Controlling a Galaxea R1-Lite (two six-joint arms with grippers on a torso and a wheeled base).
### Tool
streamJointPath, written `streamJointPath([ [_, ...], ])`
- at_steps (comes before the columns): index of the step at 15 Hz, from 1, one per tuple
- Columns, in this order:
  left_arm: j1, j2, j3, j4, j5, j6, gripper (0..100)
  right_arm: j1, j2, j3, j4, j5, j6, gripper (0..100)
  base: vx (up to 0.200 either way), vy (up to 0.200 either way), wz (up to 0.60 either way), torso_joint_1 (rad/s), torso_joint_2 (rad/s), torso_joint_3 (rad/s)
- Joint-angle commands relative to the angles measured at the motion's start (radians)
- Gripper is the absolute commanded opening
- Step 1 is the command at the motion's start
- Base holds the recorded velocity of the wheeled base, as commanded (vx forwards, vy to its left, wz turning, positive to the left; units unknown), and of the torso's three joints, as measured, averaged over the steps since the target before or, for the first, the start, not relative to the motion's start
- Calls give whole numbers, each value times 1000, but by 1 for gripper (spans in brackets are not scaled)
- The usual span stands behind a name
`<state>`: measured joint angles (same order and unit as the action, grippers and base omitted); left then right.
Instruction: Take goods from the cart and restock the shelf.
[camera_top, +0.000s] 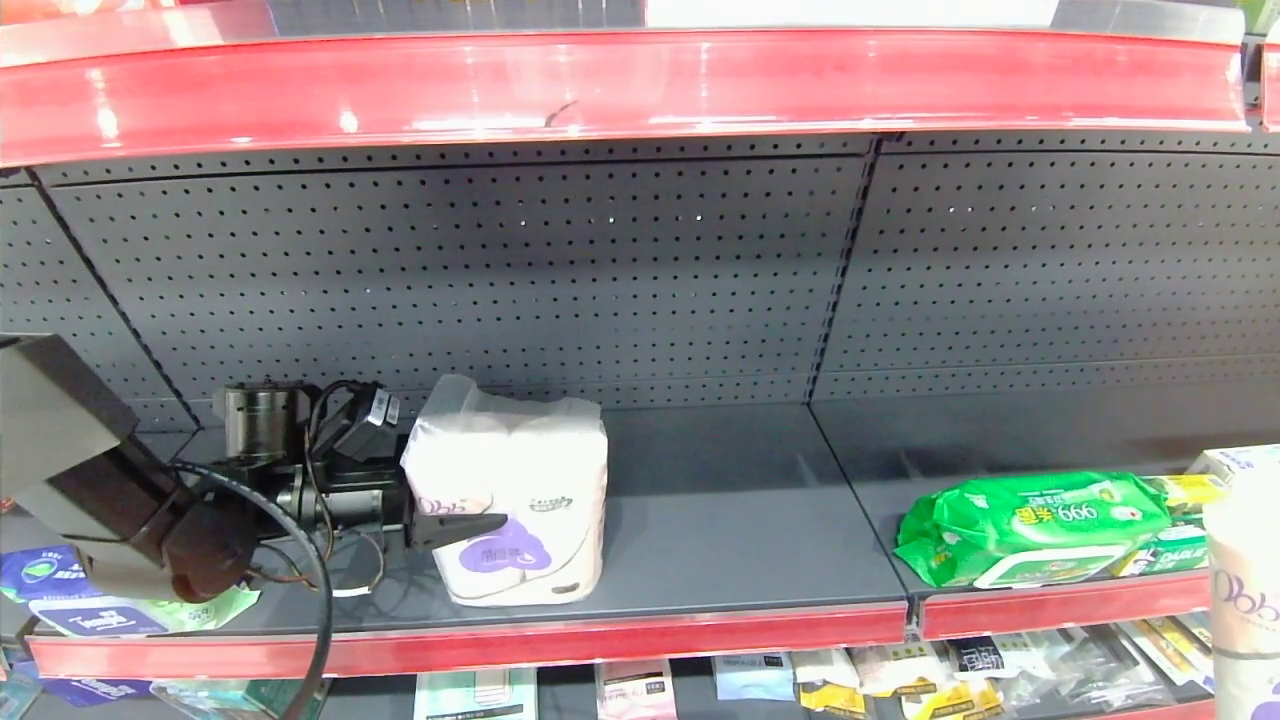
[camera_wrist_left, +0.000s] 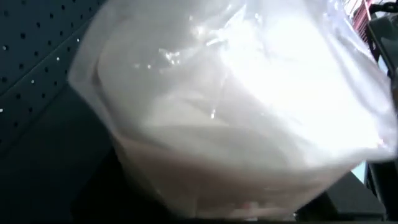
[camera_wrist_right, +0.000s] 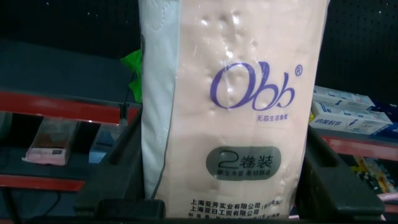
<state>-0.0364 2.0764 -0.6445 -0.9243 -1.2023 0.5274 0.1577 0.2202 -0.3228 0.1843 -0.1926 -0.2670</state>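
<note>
1. Two packs are in play. The toilet-roll pack (camera_top: 520, 480) is held slightly tilted just above the shelf (camera_top: 720, 520), lower left-centre of the head view, near the red front lip.
2. Left tool (camera_top: 470, 515) sits just left of that pack with its jaws straddling it. One finger (camera_top: 460, 527) lies across the front face, touching the wrap, so it reads as clamped on the pack, not released. In the left wrist view the wrap (camera_wrist_left: 236, 112) is right up against the camera.
3. Right tool (camera_wrist_right: 224, 134) grips a second pack (camera_wrist_right: 236, 124), upright between both fingers. In the head view the second pack (camera_top: 1240, 580) is at the lower right edge, in front of the shelf and not on it.
4. Green wipes pack (camera_top: 1035, 525) lies in the next bay, lower right, well apart from the first pack.
5. Step, my read: the first pack is being placed. It is not seated yet, with release pending.
6. Next move calls for setting the pack down upright, then opening the left jaws clear of the soft wrap. The tool then backs out toward frame left without dragging or tipping the pack. After that, the bare deck between the pack and the wipes looks like the spot for the second pack.
</note>
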Motion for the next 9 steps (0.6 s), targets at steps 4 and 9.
streamJointPath([
  [4,12,18,49,1,-29,40,0,0,4,1,0,-2,0,0,0,0,0,0,0,0],
  [9,12,14,57,1,-56,42,0,0,4,4,0,-2,0,0,0,0,0,0,0,0],
])
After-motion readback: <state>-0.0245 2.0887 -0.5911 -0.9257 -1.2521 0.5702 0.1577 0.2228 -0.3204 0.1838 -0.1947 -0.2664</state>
